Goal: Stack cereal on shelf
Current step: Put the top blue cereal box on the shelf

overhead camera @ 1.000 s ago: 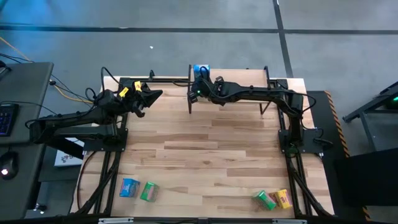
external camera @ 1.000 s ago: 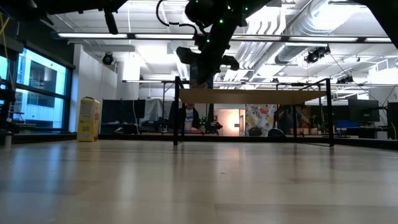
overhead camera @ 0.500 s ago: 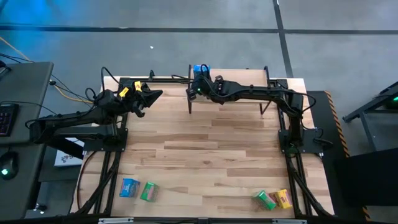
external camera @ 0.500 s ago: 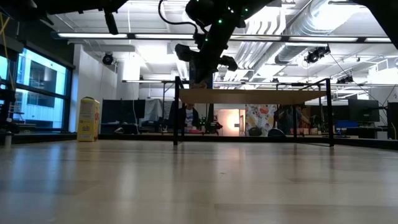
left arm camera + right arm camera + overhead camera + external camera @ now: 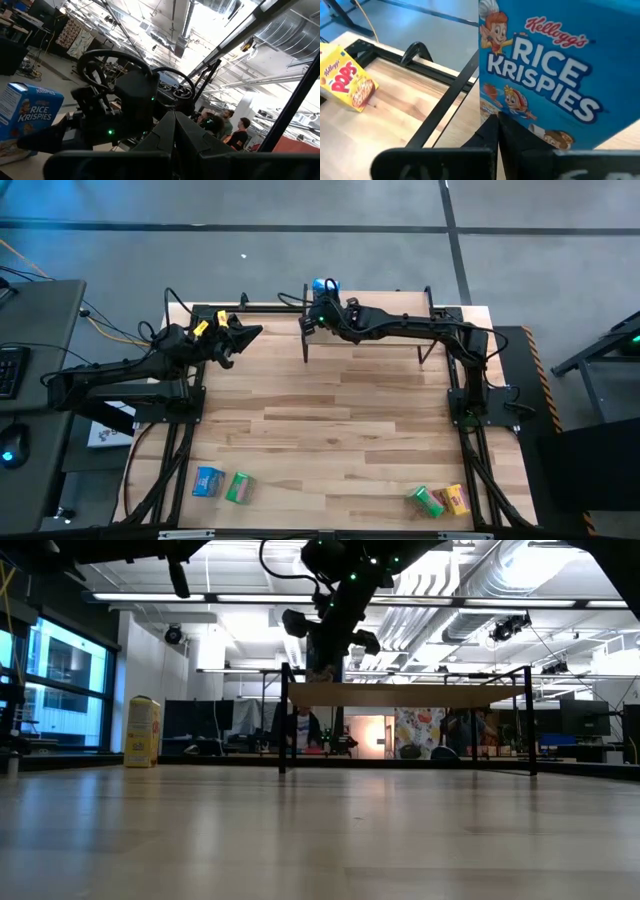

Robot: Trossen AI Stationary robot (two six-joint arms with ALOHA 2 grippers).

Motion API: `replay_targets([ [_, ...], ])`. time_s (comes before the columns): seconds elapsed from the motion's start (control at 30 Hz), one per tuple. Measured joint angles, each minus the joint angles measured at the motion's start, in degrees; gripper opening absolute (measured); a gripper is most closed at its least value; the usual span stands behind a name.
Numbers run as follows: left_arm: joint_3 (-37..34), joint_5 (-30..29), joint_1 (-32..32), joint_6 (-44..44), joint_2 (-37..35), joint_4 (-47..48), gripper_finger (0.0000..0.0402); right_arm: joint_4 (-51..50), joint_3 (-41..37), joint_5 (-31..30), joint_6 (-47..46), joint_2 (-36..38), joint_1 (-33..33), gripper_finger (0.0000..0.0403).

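Note:
A blue Rice Krispies box [image 5: 322, 285] [image 5: 545, 85] stands at the far left corner of the shelf [image 5: 410, 695] [image 5: 385, 305]. My right gripper [image 5: 497, 120] [image 5: 323, 306] is shut right in front of it, over the shelf. My left gripper [image 5: 175, 117] [image 5: 247, 332] is shut and hangs in the air over the table's far left part. It also sees the blue box [image 5: 25, 120]. A yellow Pops box [image 5: 345, 82] [image 5: 143, 730] stands on the table to the left of the shelf. My right gripper meets the blue box with its shut fingertips, at the lower part of the printed front [image 5: 492, 107]. The fingers come slanting down from the table's near side. The box stands on the shelf, leaning a little in the wrist view.
On the table's near left lie a blue box [image 5: 208, 480] and a green box [image 5: 238, 487]. On the near right lie a green box [image 5: 424, 500] and a yellow one [image 5: 455, 499]. The table's middle is bare wood. The shelf's black legs [image 5: 283, 725] stand on the far part.
My right gripper has moved a little toward the table's far edge, staying shut. The blue box has shifted with it toward the shelf's far edge.

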State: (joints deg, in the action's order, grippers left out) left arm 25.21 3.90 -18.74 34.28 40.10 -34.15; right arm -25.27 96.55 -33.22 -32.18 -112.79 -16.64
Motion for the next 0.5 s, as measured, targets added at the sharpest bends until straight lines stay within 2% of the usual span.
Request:
replay_targets([
  [0.27, 0.0, -0.01, 0.01, 0.0, 0.0, 0.02, 0.0, -2.92, 0.0, 4.06, 2.71, 0.0, 0.0, 0.0],
  [0.5, 0.0, 0.0, 0.0, 0.02, 0.0, 0.02, 0.0, -7.1, 0.02, 4.77, 2.49, 0.0, -0.26, 0.0],
])
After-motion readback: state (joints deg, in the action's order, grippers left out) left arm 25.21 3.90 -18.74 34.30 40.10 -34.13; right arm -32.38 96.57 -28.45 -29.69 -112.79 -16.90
